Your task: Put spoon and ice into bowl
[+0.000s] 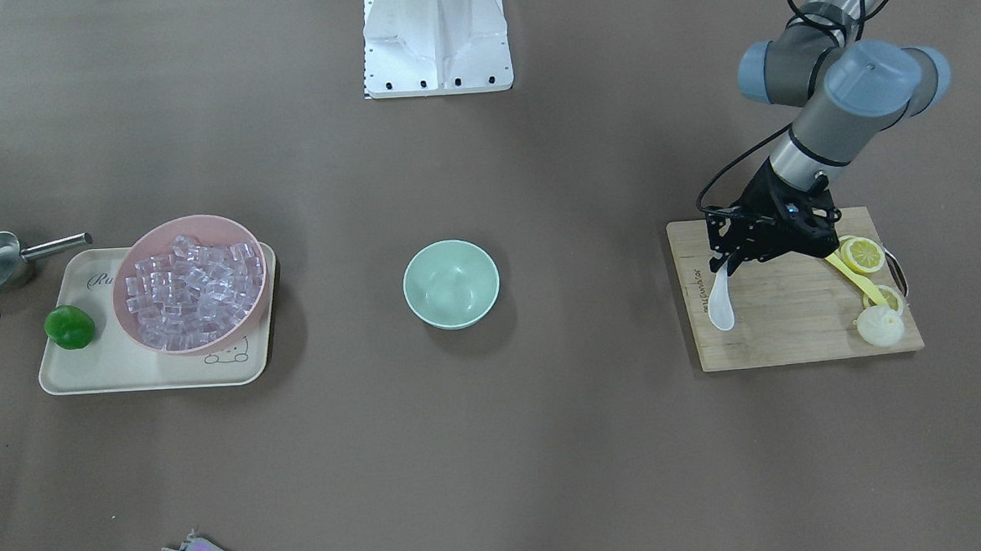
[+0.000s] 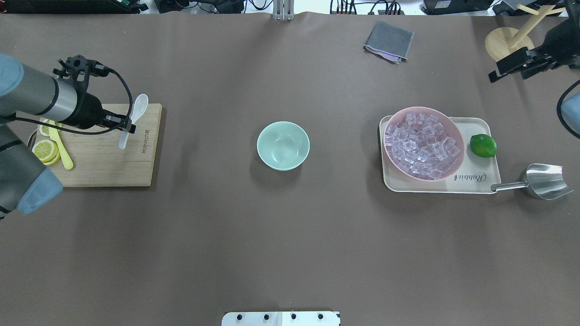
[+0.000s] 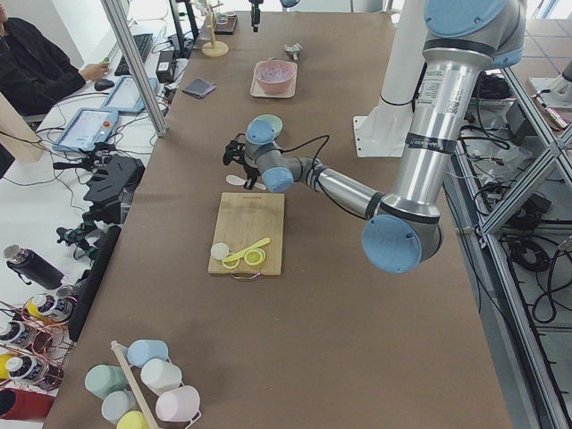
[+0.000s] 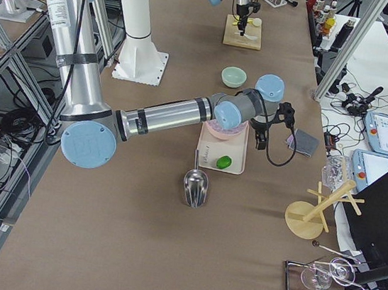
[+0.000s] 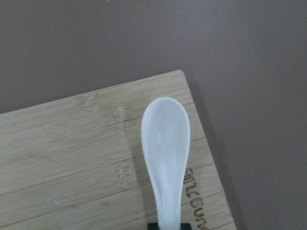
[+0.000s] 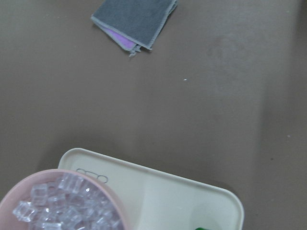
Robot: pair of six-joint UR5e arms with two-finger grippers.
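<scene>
My left gripper (image 2: 125, 128) is shut on the handle of the white spoon (image 2: 138, 106), which also shows in the front view (image 1: 720, 305). In the left wrist view the spoon (image 5: 165, 143) hangs scoop outward over the corner of the wooden cutting board (image 2: 104, 167). The mint-green bowl (image 2: 283, 145) stands empty at the table's middle. The ice (image 2: 421, 145) fills a pink bowl (image 2: 455, 136) on a cream tray (image 2: 471, 179). My right gripper (image 2: 509, 74) hovers beyond the tray, its tips apart and empty.
On the board lie a long yellow spoon (image 2: 61, 149), lemon slices (image 2: 45, 149) and a white ribbed piece (image 1: 879, 326). A lime (image 2: 483, 146) sits on the tray, a metal scoop (image 2: 543, 181) beside it. A grey cloth (image 2: 389, 41) and a wooden stand (image 2: 507, 43) are at the far edge.
</scene>
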